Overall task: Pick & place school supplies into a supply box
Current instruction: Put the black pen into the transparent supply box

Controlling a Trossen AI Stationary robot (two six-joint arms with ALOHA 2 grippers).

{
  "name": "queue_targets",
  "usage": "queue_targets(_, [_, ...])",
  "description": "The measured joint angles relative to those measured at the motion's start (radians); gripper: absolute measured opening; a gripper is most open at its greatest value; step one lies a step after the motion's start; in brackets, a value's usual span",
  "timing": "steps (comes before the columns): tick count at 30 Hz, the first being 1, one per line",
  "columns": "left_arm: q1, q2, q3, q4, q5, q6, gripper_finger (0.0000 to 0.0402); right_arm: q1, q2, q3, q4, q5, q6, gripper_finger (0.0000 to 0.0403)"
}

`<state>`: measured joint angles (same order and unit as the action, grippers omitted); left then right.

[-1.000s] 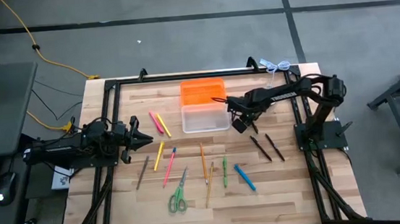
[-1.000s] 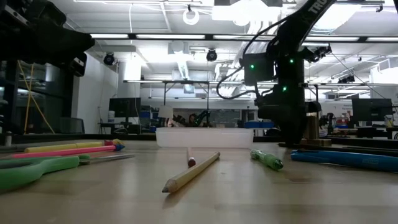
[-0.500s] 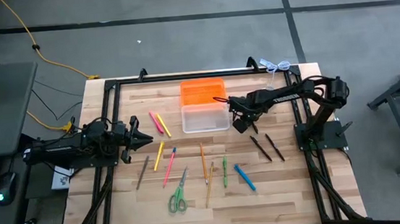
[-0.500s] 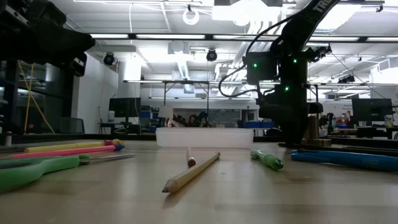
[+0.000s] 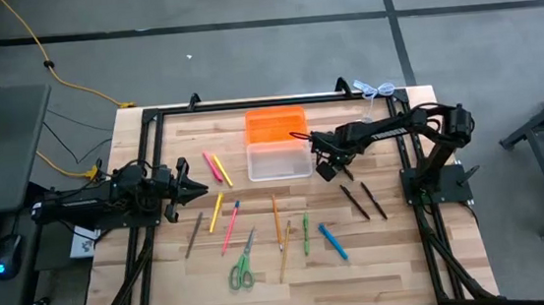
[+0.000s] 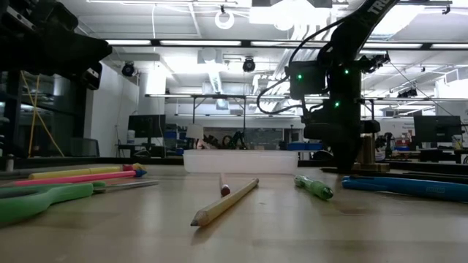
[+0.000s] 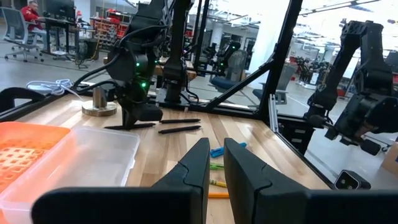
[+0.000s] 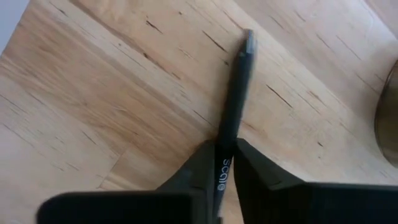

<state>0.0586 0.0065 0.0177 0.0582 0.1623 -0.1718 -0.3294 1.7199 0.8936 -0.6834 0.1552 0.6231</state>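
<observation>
Supplies are lying across the counter: two pink pens, one scissors, three dark pens, one supply box. My right gripper is pinching closed on a dark pen beside the box; my left gripper is waiting, fingers slightly apart.

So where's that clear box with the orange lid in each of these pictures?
High view: supply box sits just above the picture's middle.
Low view: middle, far back.
Left wrist view: lower left.
Right wrist view: just its edge, top left corner.
Shared landmark: the right gripper beside it, shut on a dark pen.
</observation>
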Motion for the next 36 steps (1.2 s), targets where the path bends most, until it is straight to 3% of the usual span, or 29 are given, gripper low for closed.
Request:
queue_targets(15, [0.000, 0.000, 0.000, 0.000, 0.000, -0.043, 0.0076, -0.007, -0.050, -0.002, -0.003, -0.022, 0.005, 0.0004])
queue_targets(26, [0.000, 0.000, 0.000, -0.001, 0.001, -0.044, 0.0076, -0.054, -0.228, 0.000, -0.010, -0.137, 0.005, 0.0005])
queue_targets(36, [0.000, 0.000, 0.000, -0.001, 0.001, -0.044, 0.0076, -0.064, -0.441, 0.000, 0.027, -0.332, -0.021, 0.0006])
